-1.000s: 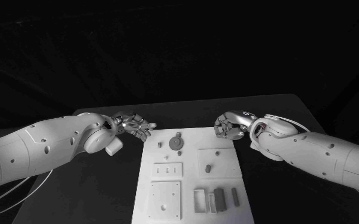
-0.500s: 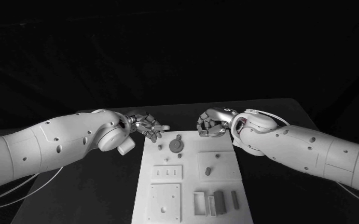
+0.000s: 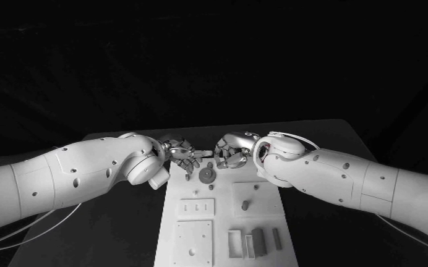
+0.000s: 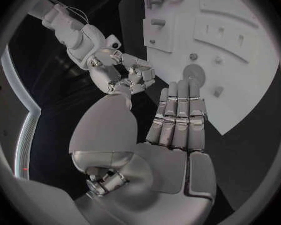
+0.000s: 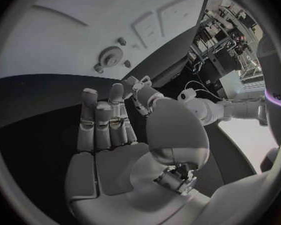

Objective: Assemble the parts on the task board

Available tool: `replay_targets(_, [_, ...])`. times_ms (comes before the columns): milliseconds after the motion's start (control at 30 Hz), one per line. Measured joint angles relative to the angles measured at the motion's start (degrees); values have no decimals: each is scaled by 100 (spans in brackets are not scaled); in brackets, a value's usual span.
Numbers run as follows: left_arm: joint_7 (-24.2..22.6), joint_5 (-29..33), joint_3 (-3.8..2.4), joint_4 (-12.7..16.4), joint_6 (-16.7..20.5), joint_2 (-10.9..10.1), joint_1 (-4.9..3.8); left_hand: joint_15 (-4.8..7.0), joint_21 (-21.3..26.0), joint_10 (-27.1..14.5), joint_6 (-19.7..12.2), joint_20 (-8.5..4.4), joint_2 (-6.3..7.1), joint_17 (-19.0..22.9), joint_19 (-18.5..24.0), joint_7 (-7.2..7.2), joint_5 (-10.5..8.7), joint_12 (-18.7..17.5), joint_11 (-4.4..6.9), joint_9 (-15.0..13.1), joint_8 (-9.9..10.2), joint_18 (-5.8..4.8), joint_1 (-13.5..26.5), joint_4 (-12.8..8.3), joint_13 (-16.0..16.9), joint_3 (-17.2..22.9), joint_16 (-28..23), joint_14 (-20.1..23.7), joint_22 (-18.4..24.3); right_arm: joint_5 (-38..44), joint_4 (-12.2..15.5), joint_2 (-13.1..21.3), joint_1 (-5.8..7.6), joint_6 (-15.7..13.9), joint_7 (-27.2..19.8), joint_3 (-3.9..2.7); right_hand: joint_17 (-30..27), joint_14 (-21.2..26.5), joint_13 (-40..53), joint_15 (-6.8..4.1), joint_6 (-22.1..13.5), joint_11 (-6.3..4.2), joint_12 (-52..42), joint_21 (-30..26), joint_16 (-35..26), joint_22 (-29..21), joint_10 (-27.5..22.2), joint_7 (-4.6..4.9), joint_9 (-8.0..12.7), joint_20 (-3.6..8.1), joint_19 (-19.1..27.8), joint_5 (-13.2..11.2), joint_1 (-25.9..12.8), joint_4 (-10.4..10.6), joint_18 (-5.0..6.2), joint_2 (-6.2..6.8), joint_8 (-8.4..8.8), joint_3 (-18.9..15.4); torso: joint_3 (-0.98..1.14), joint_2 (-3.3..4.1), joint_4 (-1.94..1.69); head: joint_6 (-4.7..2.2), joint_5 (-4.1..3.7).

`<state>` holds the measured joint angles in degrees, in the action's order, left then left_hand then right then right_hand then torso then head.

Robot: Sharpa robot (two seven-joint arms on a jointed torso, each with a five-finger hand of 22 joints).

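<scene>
Both silver hands, left part open and right curled, are held empty above the white task board's round toothed gear; grasping it is judged next

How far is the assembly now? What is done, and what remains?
Done: a gear sits on the board. In hand: nothing; the left hand hovers with fingers apart and the right hand with fingers curled at the far end. Left: loose blocks lie at the near end.
</scene>
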<state>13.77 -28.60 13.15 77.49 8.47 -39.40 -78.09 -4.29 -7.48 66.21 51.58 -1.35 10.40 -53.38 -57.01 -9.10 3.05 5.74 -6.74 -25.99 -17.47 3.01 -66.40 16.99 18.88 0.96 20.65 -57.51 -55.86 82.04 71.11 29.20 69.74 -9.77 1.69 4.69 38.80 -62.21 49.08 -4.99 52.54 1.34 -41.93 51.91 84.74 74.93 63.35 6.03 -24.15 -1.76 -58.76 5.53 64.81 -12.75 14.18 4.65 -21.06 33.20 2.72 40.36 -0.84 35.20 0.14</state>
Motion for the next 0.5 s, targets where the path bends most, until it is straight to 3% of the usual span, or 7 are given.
replay_targets(67, [80,3,0,25,41,20,0,0,0,0,0,0,36,-33,0,0,0,-3,0,0,0,0,82,-1,36,143,-3,0,-3,1,30,-16,-1,5,12,0,0,2,0,2,0,0,0,0,-22,0,0,0,-1,0,0,0,0,0,1,0,0,0,1,1,1,8,1])
replay_targets(233, [239,225,-1,31,129,51,-2,0,22,0,0,1,-59,-74,41,0,0,-3,0,-2,0,0,144,-8,83,162,-53,0,-24,1,77,-74,-2,8,49,-1,0,8,-1,8,0,0,0,0,-22,-1,1,0,-2,0,0,0,0,0,0,0,12,0,12,2,2,39,16])
replay_targets(500, [424,448,-3,51,155,108,-6,12,22,4,34,1,-504,-223,40,34,0,-3,4,-30,0,-1,-272,-18,252,-486,-159,-13,-121,2,119,-129,-3,6,96,-8,0,9,4,10,0,-1,0,0,-22,-1,1,0,-2,0,0,0,1,0,0,1,17,0,19,-2,9,64,35])
